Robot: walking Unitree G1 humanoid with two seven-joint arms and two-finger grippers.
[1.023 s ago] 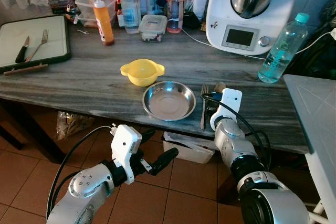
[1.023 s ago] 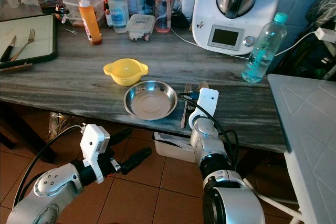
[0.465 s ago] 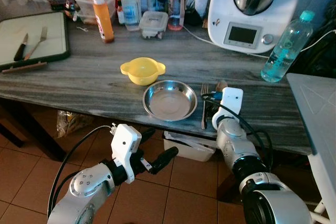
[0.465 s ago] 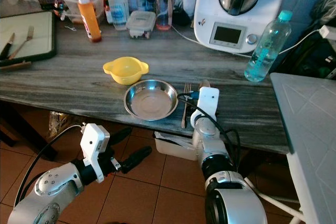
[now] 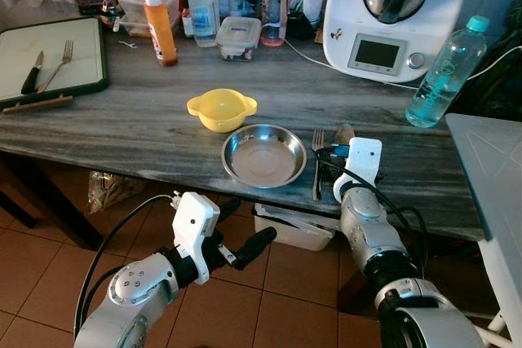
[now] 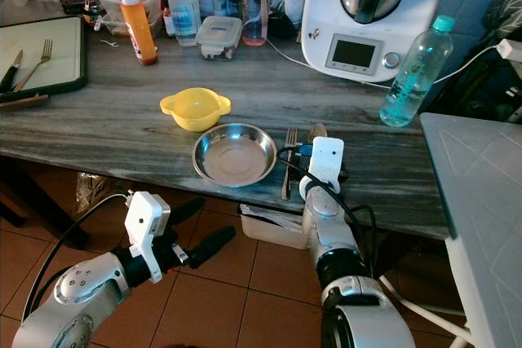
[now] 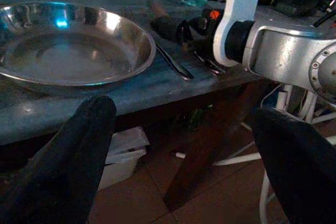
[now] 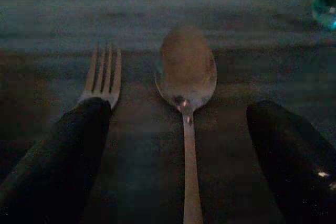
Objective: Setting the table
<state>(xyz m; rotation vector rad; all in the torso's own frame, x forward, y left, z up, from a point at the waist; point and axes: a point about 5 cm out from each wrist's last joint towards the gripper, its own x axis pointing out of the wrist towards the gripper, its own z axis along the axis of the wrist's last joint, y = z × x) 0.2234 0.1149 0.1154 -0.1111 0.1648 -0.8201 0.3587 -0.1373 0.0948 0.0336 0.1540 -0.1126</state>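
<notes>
right gripper (image 8: 184, 145) astride spoon (image 8: 187, 77) (fingers spread), beside fork (image 8: 102, 77)

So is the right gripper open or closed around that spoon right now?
Open. In the right wrist view the two black fingers stand wide apart, with the spoon lying flat on the table between them, untouched.

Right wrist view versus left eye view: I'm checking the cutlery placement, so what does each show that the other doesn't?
The right wrist view shows the silver metal spoon's bowl and part of its handle, lying between the open right gripper's black fingers. The left eye view adds the round steel plate, the yellow two-handled bowl behind it, and the left gripper open below the table edge. Both show the silver metal fork beside the spoon on the grey wooden table.
</notes>
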